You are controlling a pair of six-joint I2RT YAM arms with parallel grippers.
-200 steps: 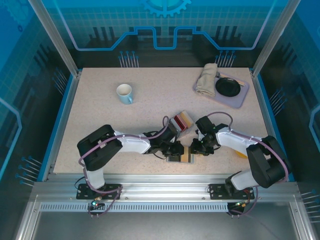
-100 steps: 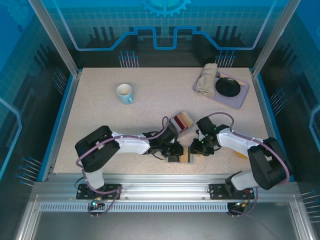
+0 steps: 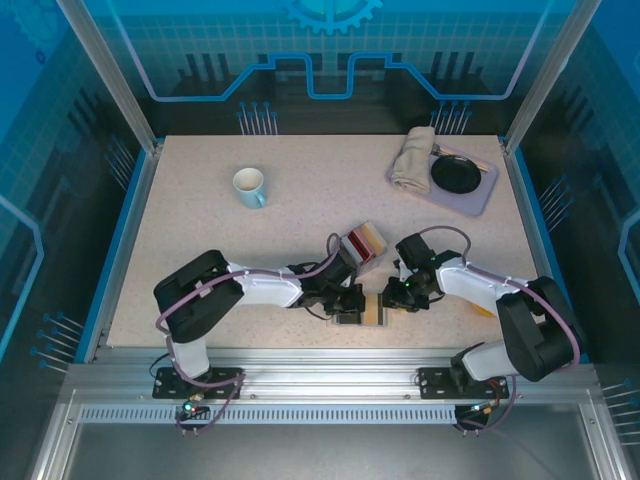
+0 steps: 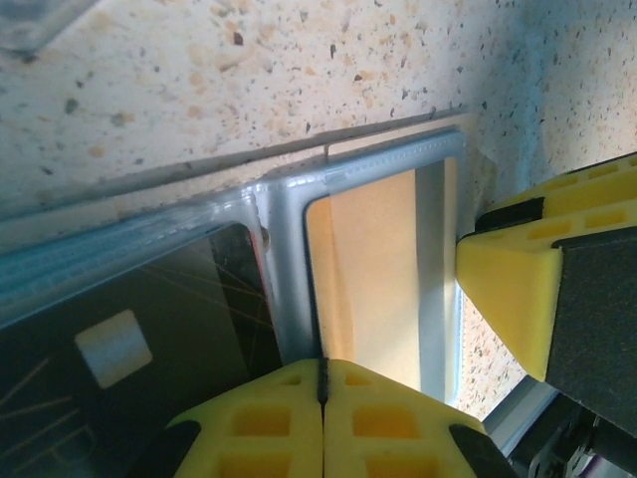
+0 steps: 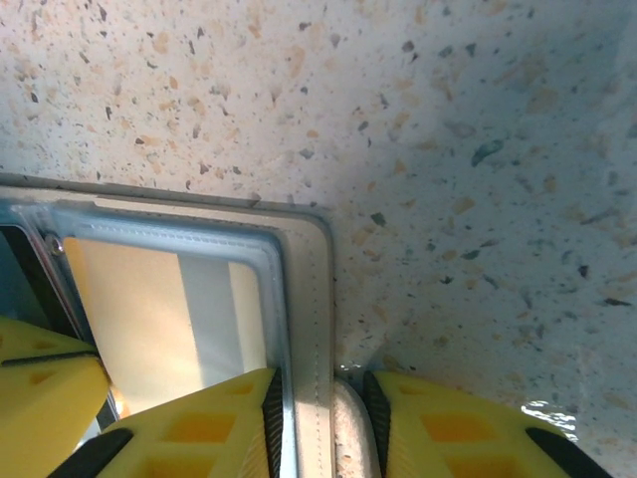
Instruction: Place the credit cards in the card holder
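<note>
— Where's the card holder [image 3: 373, 313]?
— Lower middle of the overhead view, lying open between both claws.
— And the left claw [image 4: 321, 370]?
— Clenched, pads touching, over the holder.
— And the right claw [image 5: 323, 388]?
— Astride the holder's edge; can't tell whether it's pinching.

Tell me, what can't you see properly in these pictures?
- Top view: the card stack is too small to count its cards.
- Top view: the card holder is partly covered by the left gripper and right gripper.
- Left wrist view: the dark card is cut off by the picture's edge, and its print is unreadable.
- Right wrist view: the tan card is partly behind yellow fingers.
</note>
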